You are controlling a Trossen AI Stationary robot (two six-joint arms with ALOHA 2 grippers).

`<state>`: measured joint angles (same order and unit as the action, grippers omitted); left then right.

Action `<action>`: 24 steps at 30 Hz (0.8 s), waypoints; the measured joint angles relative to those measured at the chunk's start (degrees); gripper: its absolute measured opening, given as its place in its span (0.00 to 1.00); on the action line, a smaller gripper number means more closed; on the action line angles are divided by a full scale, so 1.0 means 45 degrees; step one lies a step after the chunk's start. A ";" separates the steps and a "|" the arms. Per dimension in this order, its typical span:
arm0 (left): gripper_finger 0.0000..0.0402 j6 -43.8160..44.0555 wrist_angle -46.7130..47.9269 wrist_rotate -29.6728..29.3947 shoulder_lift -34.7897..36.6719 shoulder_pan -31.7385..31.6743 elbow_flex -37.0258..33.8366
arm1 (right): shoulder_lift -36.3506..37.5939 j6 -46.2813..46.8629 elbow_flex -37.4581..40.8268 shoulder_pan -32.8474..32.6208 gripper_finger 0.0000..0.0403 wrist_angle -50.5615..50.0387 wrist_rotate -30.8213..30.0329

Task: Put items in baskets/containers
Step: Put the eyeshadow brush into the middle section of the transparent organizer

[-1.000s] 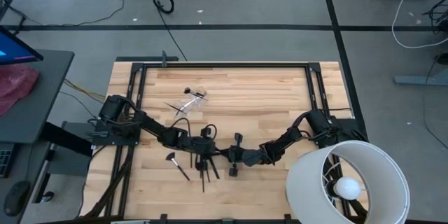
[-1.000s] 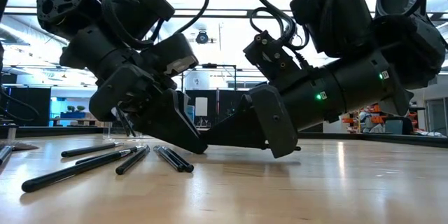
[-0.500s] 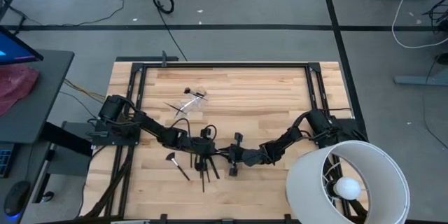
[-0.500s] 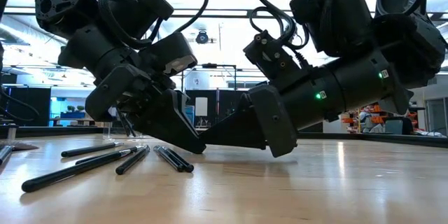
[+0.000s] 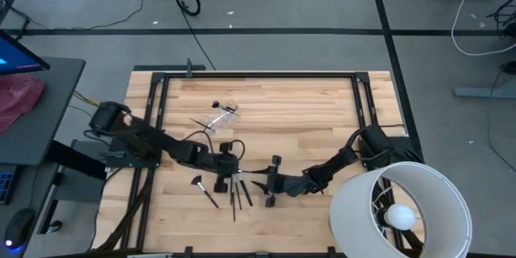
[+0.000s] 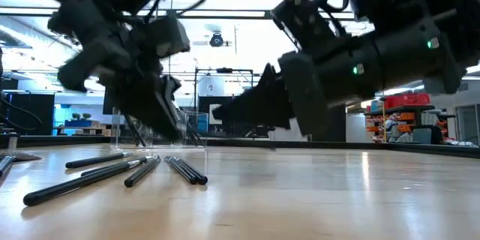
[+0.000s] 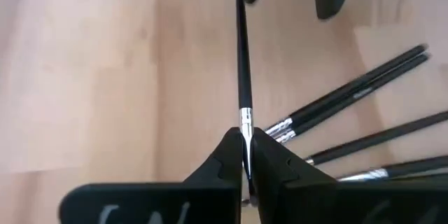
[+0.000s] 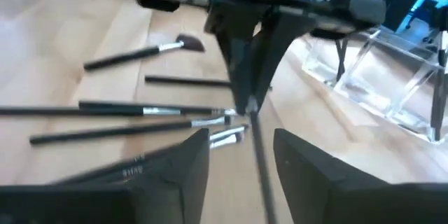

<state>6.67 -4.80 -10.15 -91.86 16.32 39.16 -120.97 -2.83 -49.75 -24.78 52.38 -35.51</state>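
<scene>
My left gripper is shut on one thin dark brush near the middle of the table. The brush's handle runs from it to between the fingers of my right gripper, which stands open on either side of the handle with a gap showing. Several more brushes lie flat on the wood close by, among them a fan-shaped one. The clear container stands farther back and holds a couple of brushes. My left gripper pinches the brush at its silver ferrule between its two fingers. The bristle end is hidden between them. The brush sticks straight out ahead of the fingers, along them, and is lifted off the wood.
A big white lamp shade stands at the table's near right corner, beside the right arm's base. The loose brushes lie spread below and beside both grippers. The far right part of the tabletop is bare wood.
My left gripper has shut on the brush's ferrule, and my right gripper has opened and let go of the handle. Both arms have risen from the tabletop, taking the brush up with the left gripper.
</scene>
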 joint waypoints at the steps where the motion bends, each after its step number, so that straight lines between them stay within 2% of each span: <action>1: 0.03 -0.0129 0.0586 -0.0049 0.0450 -0.0032 0.0091 | 0.0037 0.0074 -0.0003 -0.0004 0.41 0.0055 0.0002; 3: 0.03 -0.0379 0.2309 -0.0321 0.1330 -0.0119 0.0646 | 0.0044 0.0179 -0.0003 -0.0004 0.41 0.0114 0.0005; 5: 0.03 -0.0728 0.4900 -0.0976 0.2065 -0.0280 0.1605 | 0.0044 0.0182 -0.0003 0.0013 0.41 -0.0152 0.0010; 11: 0.04 -0.2484 1.3214 -0.3261 0.2408 -0.1389 0.6428 | 0.0044 0.0199 0.0002 0.0205 0.41 -0.0531 0.0110; 13: 0.03 -0.3040 1.5236 -0.3294 0.2169 -0.2088 0.7985 | 0.0044 0.0223 0.0002 0.0253 0.41 -0.0559 0.0136; 15: 0.03 -0.3598 1.7181 -0.2674 0.1908 -0.2971 0.9269 | 0.0044 0.0232 0.0002 0.0306 0.41 -0.0509 0.0136; 17: 0.03 -0.4169 1.8774 -0.2079 0.1605 -0.3887 1.0286 | 0.0044 0.0307 0.0002 0.0334 0.41 -0.0664 0.0136; 20: 0.03 -0.4691 2.0658 -0.2058 0.1094 -0.5047 1.0956 | 0.0040 0.0532 0.0002 0.0387 0.41 -0.0817 0.0141; 24: 0.03 -0.4651 2.0983 -0.2054 0.0532 -0.6036 1.0672 | 0.0040 0.0568 0.0002 0.0418 0.41 -0.0935 0.0141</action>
<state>-14.26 89.63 -19.40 -89.47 -10.84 87.18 -120.79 -0.27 -49.74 -22.90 48.17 -34.87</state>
